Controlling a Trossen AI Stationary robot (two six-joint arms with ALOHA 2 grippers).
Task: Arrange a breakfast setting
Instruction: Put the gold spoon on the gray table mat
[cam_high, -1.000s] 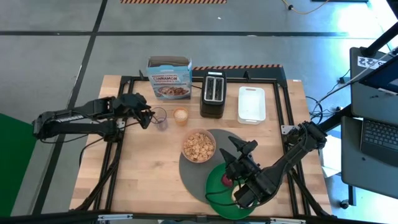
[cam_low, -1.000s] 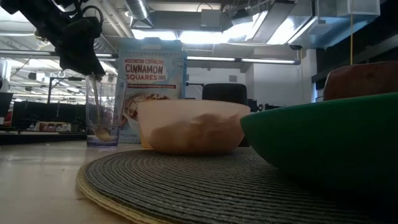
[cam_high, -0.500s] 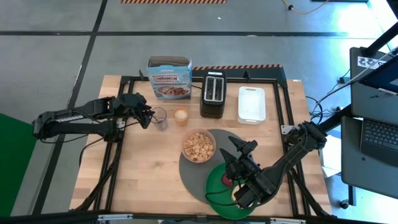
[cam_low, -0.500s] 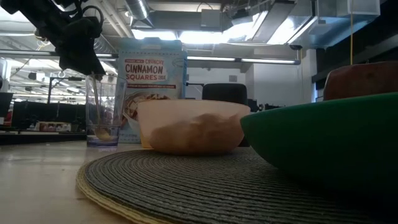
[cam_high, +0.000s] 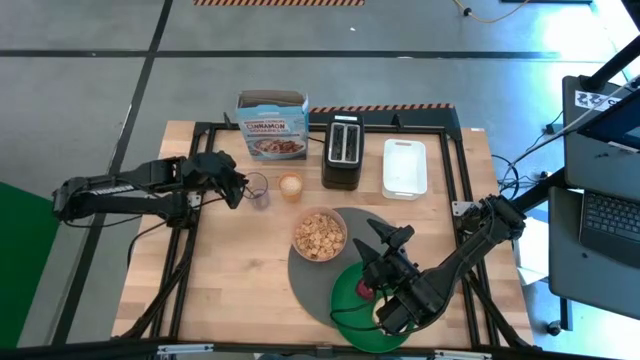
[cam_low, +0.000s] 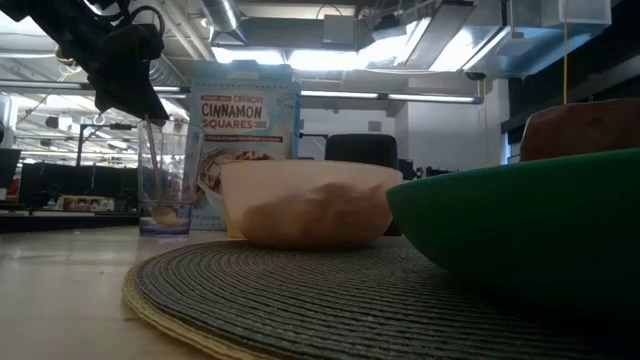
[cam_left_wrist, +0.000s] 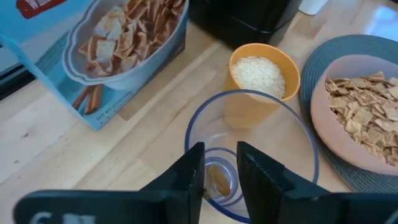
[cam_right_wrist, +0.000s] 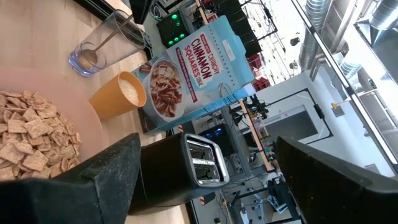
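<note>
My left gripper (cam_high: 240, 186) stands over a clear glass (cam_high: 260, 190) at the back left, closing on the small spoon (cam_left_wrist: 217, 180) that stands in the glass. The pinkish bowl (cam_high: 319, 235) of cereal sits on the grey placemat (cam_high: 300, 272). The green plate (cam_high: 350, 305) lies at the mat's near side with the red apple (cam_high: 365, 292) on it. My right gripper (cam_high: 388, 238) is open and empty above the plate and mat. My right arm covers much of the plate, and only part of a bagel shows. My left gripper is closing on the spoon's handle (cam_low: 150, 135) near its upper end with its two fingers (cam_left_wrist: 189, 180), coming from above and slanting down. The spoon stands steeply in the glass, its bowl end (cam_left_wrist: 219, 182) on the glass's bottom.
An orange cup (cam_high: 290, 186) of white grains stands right of the glass. A cereal box (cam_high: 272, 126), the black toaster (cam_high: 342, 150) and the white tray (cam_high: 404, 167) line the far edge. Bare wood lies at the near left.
</note>
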